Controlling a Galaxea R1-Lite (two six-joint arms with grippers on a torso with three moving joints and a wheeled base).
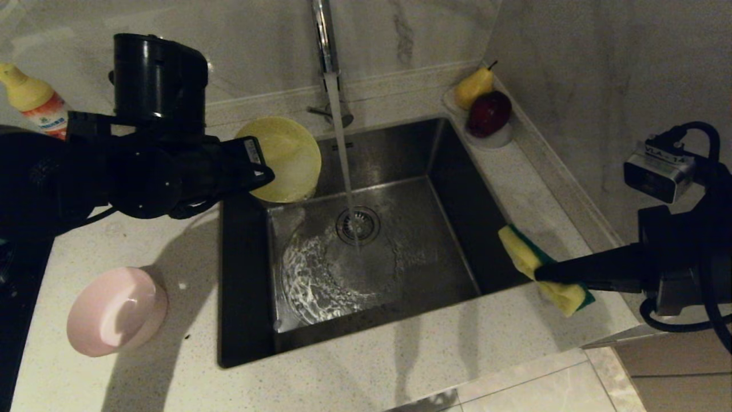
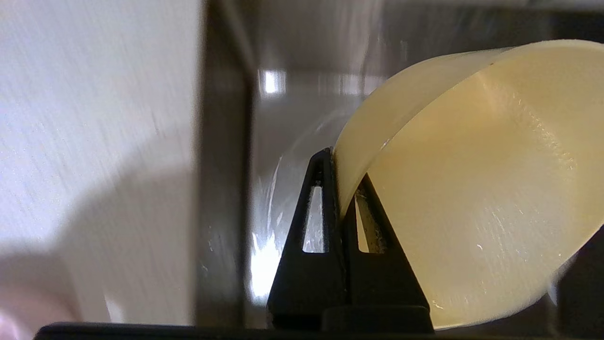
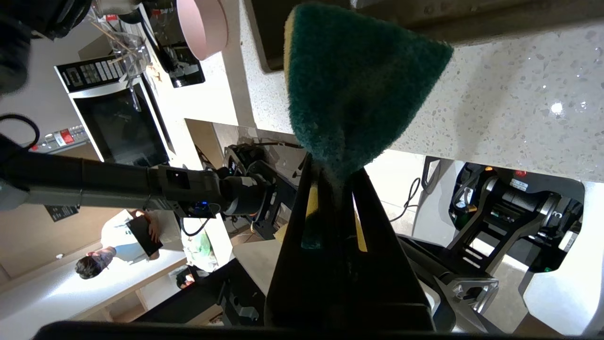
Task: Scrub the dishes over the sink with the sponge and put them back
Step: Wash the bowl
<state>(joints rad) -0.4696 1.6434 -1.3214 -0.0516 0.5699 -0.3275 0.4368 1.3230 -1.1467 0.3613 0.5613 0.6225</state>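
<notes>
My left gripper (image 1: 266,171) is clamped on the rim of the yellow bowl (image 1: 286,157), one finger inside the wall and one outside, holding it tilted on edge above the sink's (image 1: 246,343) back left corner. My right gripper (image 1: 540,274) pinches the sponge (image 1: 540,269) across its middle, so it folds, yellow foam and green scouring face both showing, just past the sink's right rim, over the counter (image 1: 372,377).

Water runs from the tap (image 1: 326,40) onto the drain strainer (image 1: 358,225). I judge the task to be early: bowl and sponge are well apart, and nothing shows the yellow bowl scrubbed. The pink bowl (image 1: 117,312) sits upright on the counter left of the sink, untouched as far as I can tell. I see no light blue bowl in any view.

For room: the basin is open and bare, so both hands can meet over its middle. The bowl hangs near the water stream and the tap's stem. On my right, the wall is close behind that arm, and a white dish (image 1: 497,140) with a pear (image 1: 473,87) and a dark red fruit (image 1: 489,113) stands at the back right corner.
</notes>
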